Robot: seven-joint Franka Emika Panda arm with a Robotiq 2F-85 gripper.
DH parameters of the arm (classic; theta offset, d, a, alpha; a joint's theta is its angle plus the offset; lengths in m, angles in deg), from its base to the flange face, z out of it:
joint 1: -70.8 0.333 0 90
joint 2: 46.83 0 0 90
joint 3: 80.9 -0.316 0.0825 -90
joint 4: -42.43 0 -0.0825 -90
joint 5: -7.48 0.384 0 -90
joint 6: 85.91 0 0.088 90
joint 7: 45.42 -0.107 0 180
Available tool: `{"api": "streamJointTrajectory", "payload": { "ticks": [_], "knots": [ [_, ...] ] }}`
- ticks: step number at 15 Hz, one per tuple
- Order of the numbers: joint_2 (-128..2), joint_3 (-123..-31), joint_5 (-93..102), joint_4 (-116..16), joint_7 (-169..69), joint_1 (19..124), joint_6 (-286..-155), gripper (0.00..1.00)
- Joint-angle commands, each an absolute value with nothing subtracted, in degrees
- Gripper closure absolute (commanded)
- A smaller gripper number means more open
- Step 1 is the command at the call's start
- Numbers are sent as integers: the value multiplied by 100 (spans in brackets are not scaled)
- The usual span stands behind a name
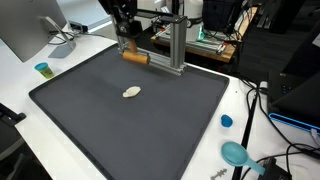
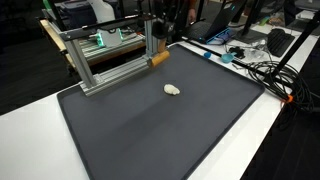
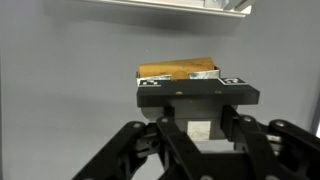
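My gripper (image 1: 128,45) is shut on a wooden block (image 1: 135,58), held just above the far edge of the black mat (image 1: 120,130) beside the aluminium frame (image 1: 172,55). In an exterior view the block (image 2: 159,58) hangs under the gripper (image 2: 156,42) at the frame's right post. In the wrist view the brown block (image 3: 178,70) sticks out past the black finger plate, and the gripper (image 3: 198,128) is clamped on it. A small cream lump (image 1: 132,92) lies on the mat in front of the block, apart from it, also seen as the lump (image 2: 173,89).
The aluminium frame (image 2: 100,60) stands along the mat's far edge. A blue cap (image 1: 226,121) and a teal object (image 1: 236,153) lie on the white table beside the mat. A small cup (image 1: 43,69) and a monitor (image 1: 30,30) stand at one corner. Cables (image 2: 262,72) trail nearby.
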State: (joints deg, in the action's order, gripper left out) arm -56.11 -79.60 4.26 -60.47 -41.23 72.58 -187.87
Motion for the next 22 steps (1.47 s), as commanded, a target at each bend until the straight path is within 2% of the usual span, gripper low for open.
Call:
{"api": "streamJointTrajectory", "payload": {
  "ticks": [1, 5, 6, 10, 11, 14, 22],
  "knots": [
    [-5206, -8251, 370, -5935, -3323, 7343, -18101, 78],
    [-5421, -8481, 464, -5558, -2384, 7439, -17834, 78],
    [-5231, -8447, 426, -5898, -2872, 7422, -18091, 53],
    [-5371, -8506, 427, -5776, -2559, 7443, -18062, 53],
    [-5388, -8505, 427, -5764, -2542, 7439, -18057, 78],
    [-4671, -8526, 774, -6322, -1788, 7365, -18686, 78],
    [-5518, -8450, -424, -5697, 217, 7348, -19332, 78]
  ]
}}
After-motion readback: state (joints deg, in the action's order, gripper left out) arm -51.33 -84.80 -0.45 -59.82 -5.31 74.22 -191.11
